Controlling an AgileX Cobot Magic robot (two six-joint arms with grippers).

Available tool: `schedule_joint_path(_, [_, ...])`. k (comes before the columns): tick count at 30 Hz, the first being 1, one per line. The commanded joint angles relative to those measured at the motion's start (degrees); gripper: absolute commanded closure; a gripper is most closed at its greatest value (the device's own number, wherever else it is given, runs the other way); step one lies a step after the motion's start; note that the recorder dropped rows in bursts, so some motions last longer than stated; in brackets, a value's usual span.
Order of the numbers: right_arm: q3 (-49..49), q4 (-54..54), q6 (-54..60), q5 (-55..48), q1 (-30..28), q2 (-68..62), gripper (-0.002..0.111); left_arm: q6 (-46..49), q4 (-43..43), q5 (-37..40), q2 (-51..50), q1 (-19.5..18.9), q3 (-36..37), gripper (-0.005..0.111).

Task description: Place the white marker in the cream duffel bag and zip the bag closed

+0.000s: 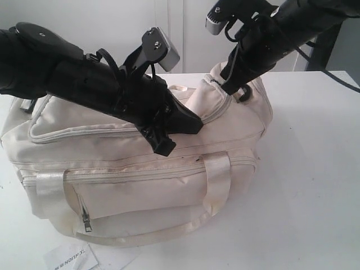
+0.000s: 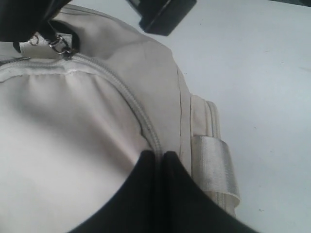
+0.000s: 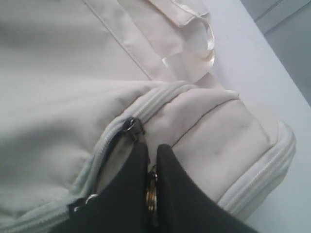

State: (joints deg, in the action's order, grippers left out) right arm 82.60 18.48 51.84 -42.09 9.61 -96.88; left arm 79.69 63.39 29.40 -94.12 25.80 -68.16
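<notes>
Two steps make up the job, and neither looks confirmed. No marker shows anywhere, so it is probably already inside the bag, which sits on the surface. The left gripper is clenched, its tips pressed onto the flap's zip seam. The right gripper is clamped on a brassy zip pull beside the slider. A short stretch of zip there looks parted, so the closing seems unfinished.

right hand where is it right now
Exterior view, right side: the right hand sits on top of the cream duffel bag, at its right end by the curved zip, shut on a metal zip pull.
</notes>
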Motion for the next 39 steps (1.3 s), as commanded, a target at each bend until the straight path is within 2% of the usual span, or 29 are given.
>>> schedule_joint_path(1, [-0.04,-0.08,0.48,8.06,-1.08,0.11,0.108,-0.29,-0.96,3.86,0.84,0.12,0.19,0.107])
schedule_joint_path(16, [-0.04,2.96,0.49,12.87,-1.08,-2.86,0.108,-0.05,-0.96,4.14,0.84,0.12,0.19,0.107])
schedule_joint_path(25, [-0.04,10.37,0.49,20.22,-1.08,-5.59,0.108,0.09,-0.96,4.80,0.84,0.12,0.19,0.107])
schedule_joint_path(32, [-0.04,10.37,0.49,22.05,-1.08,-7.60,0.108,0.10,-0.96,4.91,0.84,0.12,0.19,0.107])
schedule_joint_path(39, [-0.04,10.37,-1.03,17.68,-1.08,-6.20,0.108,0.10,-0.96,5.00,0.98,0.12,0.19,0.107])
